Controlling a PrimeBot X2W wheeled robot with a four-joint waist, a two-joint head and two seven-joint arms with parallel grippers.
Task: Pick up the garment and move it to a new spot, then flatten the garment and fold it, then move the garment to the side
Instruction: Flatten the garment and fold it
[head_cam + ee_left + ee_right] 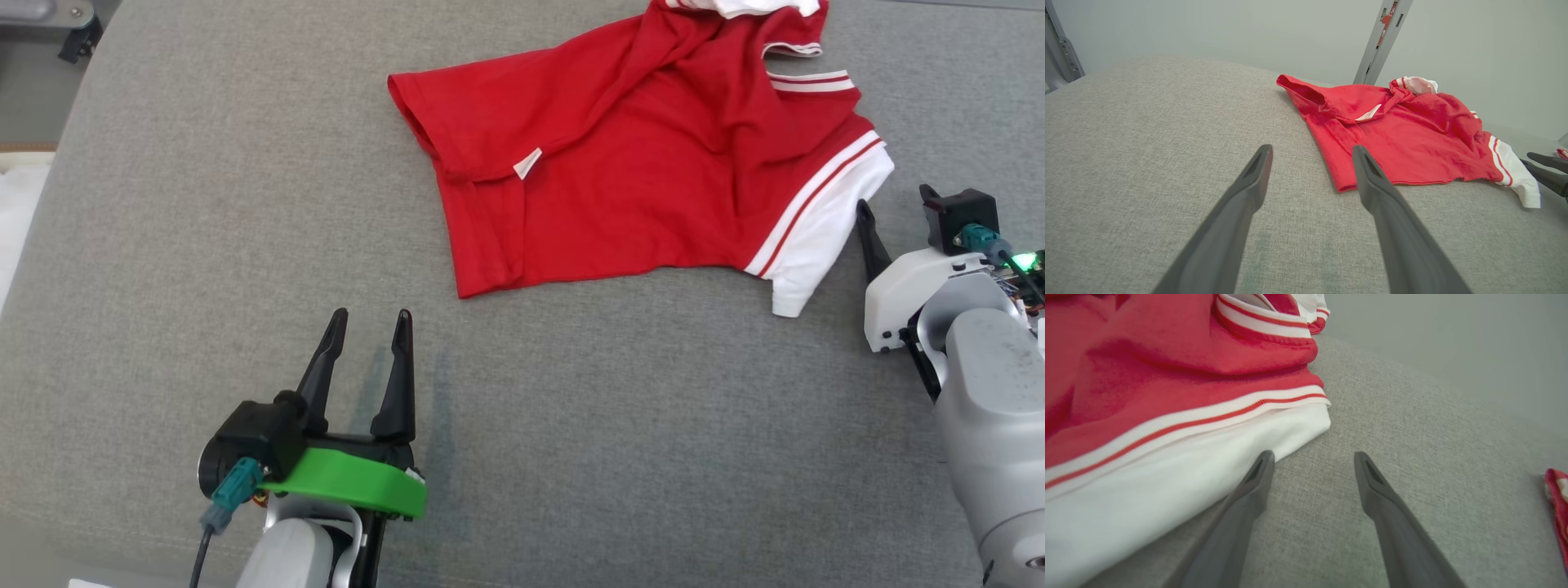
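The garment is a red shirt with white, red-striped sleeves, lying rumpled on the grey cloth surface at the upper middle and right. A small white label shows on its left part. My left gripper is open with nothing in it, below and left of the shirt's hem corner, which lies just ahead of the right fingertip in the left wrist view, garment, gripper. My right gripper is open and low beside the white sleeve. Its left fingertip is at the sleeve's edge, and the gap holds nothing.
A grey metal post stands behind the surface. A small red-and-white piece of cloth lies to the right of the right gripper. The surface's left edge borders the floor and something white. The right gripper's fingers show beside the sleeve.
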